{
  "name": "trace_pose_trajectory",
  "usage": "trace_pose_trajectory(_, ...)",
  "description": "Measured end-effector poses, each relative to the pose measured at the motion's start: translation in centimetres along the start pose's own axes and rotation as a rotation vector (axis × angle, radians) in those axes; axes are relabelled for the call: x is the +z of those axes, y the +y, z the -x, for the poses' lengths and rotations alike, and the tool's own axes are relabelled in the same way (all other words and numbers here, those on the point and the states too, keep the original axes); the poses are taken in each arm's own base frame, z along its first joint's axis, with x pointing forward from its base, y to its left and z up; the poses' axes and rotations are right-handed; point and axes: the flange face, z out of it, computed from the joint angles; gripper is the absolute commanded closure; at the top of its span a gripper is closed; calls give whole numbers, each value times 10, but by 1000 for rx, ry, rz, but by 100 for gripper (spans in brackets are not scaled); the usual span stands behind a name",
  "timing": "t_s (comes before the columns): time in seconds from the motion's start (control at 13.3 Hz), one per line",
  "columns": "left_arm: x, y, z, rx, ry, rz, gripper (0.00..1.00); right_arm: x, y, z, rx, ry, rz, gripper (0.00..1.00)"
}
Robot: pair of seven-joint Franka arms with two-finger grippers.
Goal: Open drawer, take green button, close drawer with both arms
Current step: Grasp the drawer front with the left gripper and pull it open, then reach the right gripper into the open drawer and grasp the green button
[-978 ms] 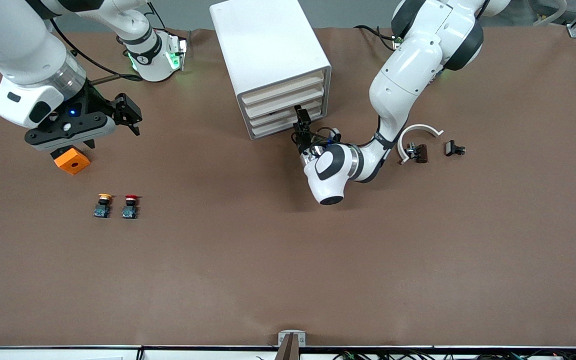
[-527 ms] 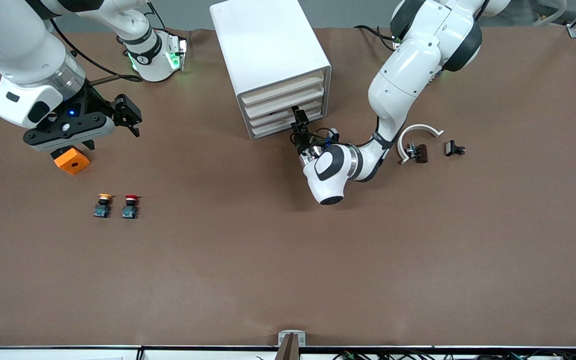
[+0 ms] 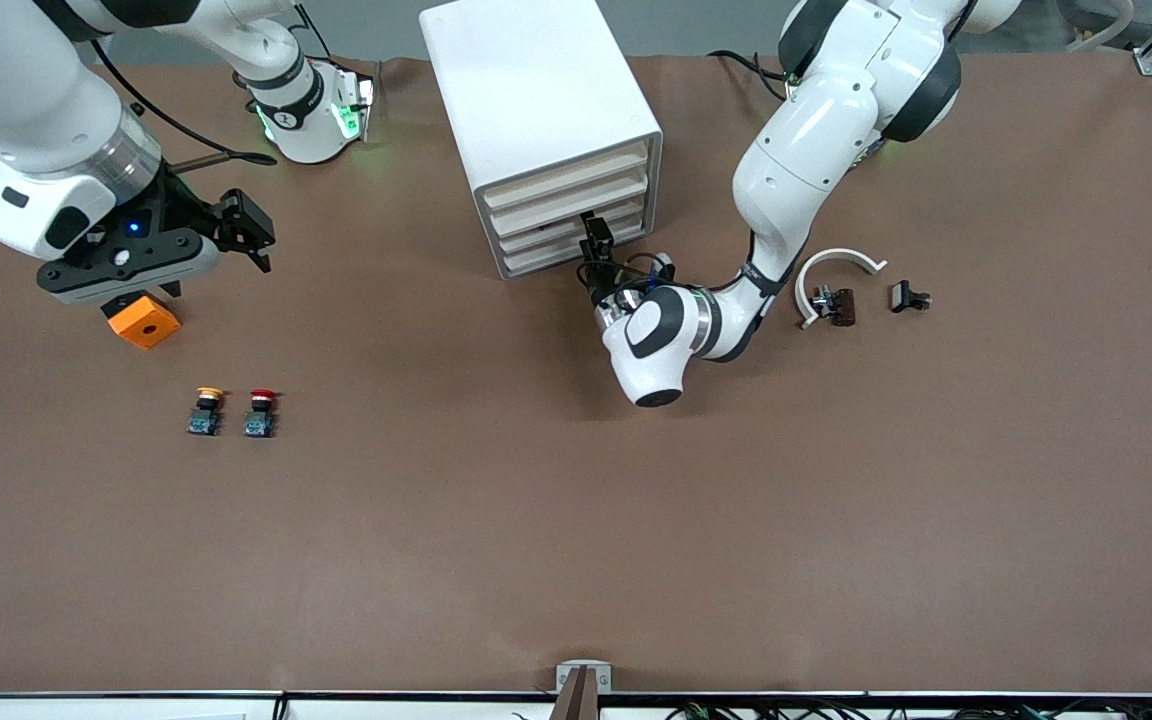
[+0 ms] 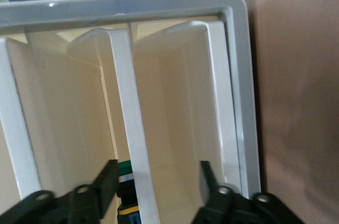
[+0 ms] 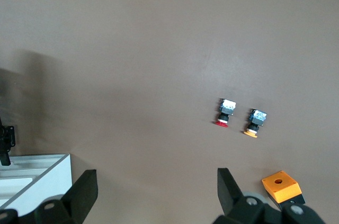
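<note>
Since the drawers are all closed, the yellow button (image 3: 207, 409) and red button (image 3: 260, 410) lie nearer the camera than the cabinet (image 3: 541, 130). Left claw (image 3: 597, 247) reaches the drawer (image 3: 564, 231) front, fingers straddling a divider, gripping nothing; the green button (image 4: 125, 170) peeks inside. Right claw (image 3: 181, 262) waits wide open, empty, over the orange block (image 3: 143, 321).

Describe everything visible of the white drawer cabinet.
The white drawer cabinet is a boxy unit of smooth, plastic-looking material with rounded corners, standing upright on the brown table between the two arm bases. Its front holds four stacked shallow drawers with cream fronts, all looking pushed in. The left gripper is at the front of a lower drawer, jaws straddling its edge; contact is unclear.
</note>
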Motion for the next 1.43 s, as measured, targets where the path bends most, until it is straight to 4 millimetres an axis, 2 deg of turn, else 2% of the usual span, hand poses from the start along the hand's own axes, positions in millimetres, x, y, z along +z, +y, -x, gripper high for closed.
trace_pose_trajectory(0.23,-2,-1,2,1,-2,3,72,-3,0,0,0,6,0,0)
trace_pose_trajectory(0.53,-5,-6,4,-18,-5,2,81,-4,-1,0,-1,7,-1,0)
trace_pose_trajectory(0.68,-6,-7,5,-23,-6,2,94,-4,-6,0,-4,7,-2,0)
trace_pose_trajectory(0.83,-6,-8,5,-39,-6,-4,100,-3,-19,0,41,4,-3,0)
trace_pose_trajectory(1.05,-12,-8,3,-51,-15,-2,100,-2,-60,2,139,0,-6,0)
trace_pose_trajectory(1.2,-22,-7,0,-52,-31,4,100,2,-96,5,241,-12,-4,0)
trace_pose_trajectory(1.43,-41,-6,-6,-53,-58,22,100,34,-167,7,441,-60,22,0)
